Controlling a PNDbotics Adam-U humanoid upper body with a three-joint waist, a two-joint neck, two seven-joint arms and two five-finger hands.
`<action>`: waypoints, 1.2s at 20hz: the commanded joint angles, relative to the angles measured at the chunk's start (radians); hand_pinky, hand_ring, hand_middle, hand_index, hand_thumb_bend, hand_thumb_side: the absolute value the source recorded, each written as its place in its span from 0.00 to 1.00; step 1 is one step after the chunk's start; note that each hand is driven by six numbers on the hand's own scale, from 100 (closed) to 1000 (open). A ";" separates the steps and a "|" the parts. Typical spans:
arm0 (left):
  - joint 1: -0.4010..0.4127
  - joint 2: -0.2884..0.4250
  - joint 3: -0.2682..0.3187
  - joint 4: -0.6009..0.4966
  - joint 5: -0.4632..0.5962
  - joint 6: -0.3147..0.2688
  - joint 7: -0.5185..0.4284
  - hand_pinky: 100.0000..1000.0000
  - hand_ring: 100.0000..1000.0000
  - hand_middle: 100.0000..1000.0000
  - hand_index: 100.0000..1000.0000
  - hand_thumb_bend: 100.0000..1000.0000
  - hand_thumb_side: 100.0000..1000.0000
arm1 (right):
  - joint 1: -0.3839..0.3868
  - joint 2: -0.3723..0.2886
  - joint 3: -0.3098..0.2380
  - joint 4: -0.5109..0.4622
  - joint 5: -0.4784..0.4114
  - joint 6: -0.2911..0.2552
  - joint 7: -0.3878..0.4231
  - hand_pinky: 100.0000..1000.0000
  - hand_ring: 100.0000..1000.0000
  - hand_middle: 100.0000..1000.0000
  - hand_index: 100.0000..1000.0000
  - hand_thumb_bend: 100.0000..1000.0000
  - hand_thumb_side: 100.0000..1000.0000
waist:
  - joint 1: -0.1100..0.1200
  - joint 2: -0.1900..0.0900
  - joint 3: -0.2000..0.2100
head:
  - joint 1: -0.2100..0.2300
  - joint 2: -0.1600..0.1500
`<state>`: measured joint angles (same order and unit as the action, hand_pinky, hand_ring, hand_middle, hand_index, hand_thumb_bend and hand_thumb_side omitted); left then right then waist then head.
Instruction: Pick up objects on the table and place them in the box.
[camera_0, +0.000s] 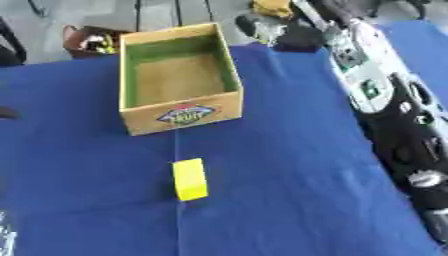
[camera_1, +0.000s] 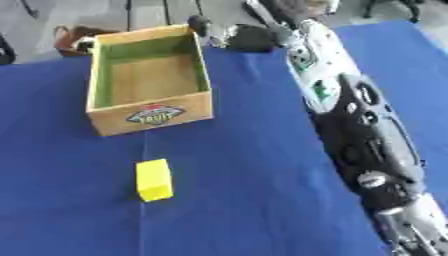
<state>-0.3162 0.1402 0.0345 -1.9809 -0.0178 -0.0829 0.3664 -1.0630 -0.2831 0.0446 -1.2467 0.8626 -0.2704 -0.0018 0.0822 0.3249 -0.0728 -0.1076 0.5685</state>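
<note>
A yellow block lies on the blue bench just before the open box, while the right robot hand reaches beyond the box, its fingers' state unclear.

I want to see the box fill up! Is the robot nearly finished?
Not yet. The box looks empty inside, so nothing seems done. Nothing is in hand: the robot's right arm stretches along the right side, its robot hand not clearly visible. The yellow block still lies on the blue table, waiting.
</note>
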 joint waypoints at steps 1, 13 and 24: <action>-0.008 0.008 0.001 -0.019 0.003 0.002 0.002 0.35 0.60 0.56 0.81 0.00 1.00 | -0.009 0.035 -0.075 -0.080 -0.025 0.044 -0.047 0.78 0.83 0.69 0.78 0.34 0.89 | -0.001 -0.017 0.005 | -0.010 -0.019; -0.011 0.012 0.001 -0.019 0.000 0.002 0.002 0.35 0.60 0.57 0.82 0.00 1.00 | 0.007 0.143 -0.241 -0.377 -0.087 0.227 -0.231 0.77 0.82 0.66 0.76 0.11 0.62 | 0.001 -0.011 0.019 | -0.025 -0.018; -0.106 0.202 -0.044 -0.018 -0.143 0.095 -0.100 0.34 0.60 0.62 0.88 0.00 0.92 | 0.057 0.133 -0.123 -0.456 -0.059 0.391 -0.390 0.75 0.81 0.65 0.75 0.11 0.61 | 0.024 -0.031 0.053 | -0.014 0.044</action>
<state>-0.4075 0.2914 0.0067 -1.9809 -0.1403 -0.0017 0.2842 -0.9914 -0.1364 -0.0950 -1.6755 0.7925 0.1034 -0.3749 0.1100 0.3163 -0.0219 -0.1176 0.5986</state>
